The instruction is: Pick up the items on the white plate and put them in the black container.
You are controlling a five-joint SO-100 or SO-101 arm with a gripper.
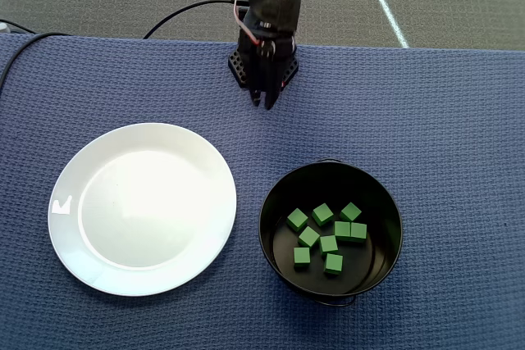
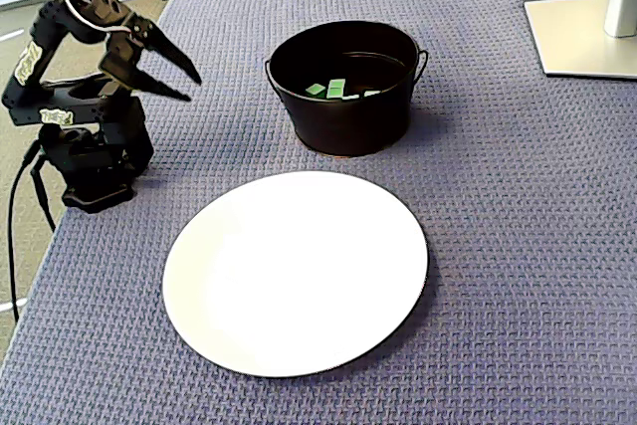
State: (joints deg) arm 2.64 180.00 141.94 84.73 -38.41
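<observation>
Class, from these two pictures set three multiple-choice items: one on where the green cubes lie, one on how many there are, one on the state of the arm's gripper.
1. Where are the green cubes?
A. on the white plate
B. inside the black container
C. on the cloth

2. How many cubes does the overhead view show?
A. three
B. five
C. nine

3. What is the gripper doing?
A. open, holding nothing
B. shut on a cube
C. down inside the container

Key: 1 B, all lie on the floor of the black container, the white plate bare; 2 C, nine countable; 3 A, fingers apart, folded back by the arm's base.
</observation>
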